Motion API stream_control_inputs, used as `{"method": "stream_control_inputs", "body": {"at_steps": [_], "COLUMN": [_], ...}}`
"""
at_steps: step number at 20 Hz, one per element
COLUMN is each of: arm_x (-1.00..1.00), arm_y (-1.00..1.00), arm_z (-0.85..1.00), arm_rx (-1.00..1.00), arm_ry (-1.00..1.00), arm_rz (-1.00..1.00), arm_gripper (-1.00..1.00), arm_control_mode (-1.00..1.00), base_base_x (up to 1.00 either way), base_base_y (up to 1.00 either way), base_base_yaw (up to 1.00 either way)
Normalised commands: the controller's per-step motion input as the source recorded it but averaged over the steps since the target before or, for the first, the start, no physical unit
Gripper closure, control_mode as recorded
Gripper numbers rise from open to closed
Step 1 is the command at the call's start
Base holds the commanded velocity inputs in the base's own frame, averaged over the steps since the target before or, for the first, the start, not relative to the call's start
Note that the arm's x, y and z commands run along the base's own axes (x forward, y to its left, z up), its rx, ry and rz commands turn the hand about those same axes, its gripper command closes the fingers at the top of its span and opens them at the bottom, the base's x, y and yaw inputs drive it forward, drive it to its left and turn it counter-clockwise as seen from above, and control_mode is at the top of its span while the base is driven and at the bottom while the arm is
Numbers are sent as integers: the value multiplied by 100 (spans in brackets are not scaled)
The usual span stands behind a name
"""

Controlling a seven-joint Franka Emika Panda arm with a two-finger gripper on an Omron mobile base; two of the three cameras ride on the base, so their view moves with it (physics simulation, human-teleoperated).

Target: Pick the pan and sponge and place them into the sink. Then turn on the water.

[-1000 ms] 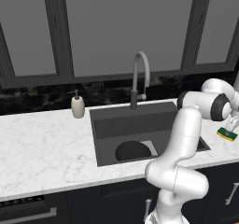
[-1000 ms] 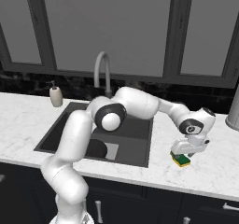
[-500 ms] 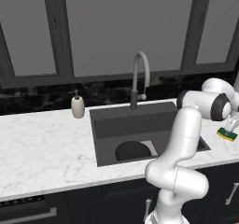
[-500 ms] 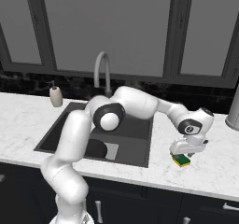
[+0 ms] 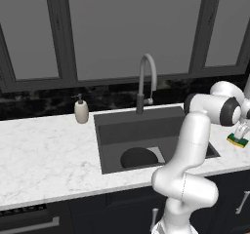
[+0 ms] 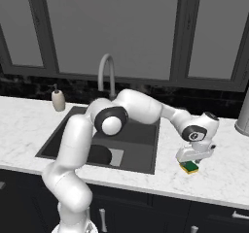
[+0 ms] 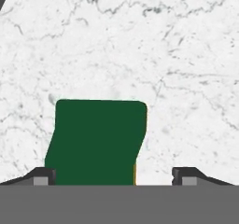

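A: Left base view: pan [image 5: 138, 157] already sits in the sink [image 5: 110, 126], a black disc beside the pale drain plate [image 5: 157, 154]. Sponge [image 5: 238, 141] is on the marble worktop [image 5: 44, 155] right of the basin, with the pincer [image 5: 240, 133] directly over it.

B: Why so far over?

A: That's where the sponge lies, so the arm has to reach across the sink.

B: Right base view?

A: Same story. Pincer [image 6: 194, 162] points down at the sponge [image 6: 190, 167], which lies near the worktop's front edge. Faucet [image 6: 108, 73] shows no stream, so water is off.

B: Hand view, grip?

A: Green scouring face up. Sponge [image 7: 95, 141] sits between the fingertips [image 7: 43, 175], against the left one, with a gap to the right one. Jaws wide, not clamped yet; my read is they straddle it ready to close.
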Motion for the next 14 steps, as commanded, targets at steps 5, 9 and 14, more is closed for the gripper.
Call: {"method": "stream_control_inputs", "body": {"at_steps": [5, 9, 14], "arm_x": [0, 0, -13], "arm_y": [1, 4, 13], "arm_z": [-65, -85, -100], "arm_rx": [0, 0, 0], "arm_ry": [1, 9, 9], "arm_rz": [8, 9, 11], "arm_gripper": [-100, -100, -100], "arm_control_mode": [-100, -100, -100], "base_base_x": [0, 0, 0], "base_base_y": [0, 0, 0], "base_base_yaw": [0, 0, 0]}}
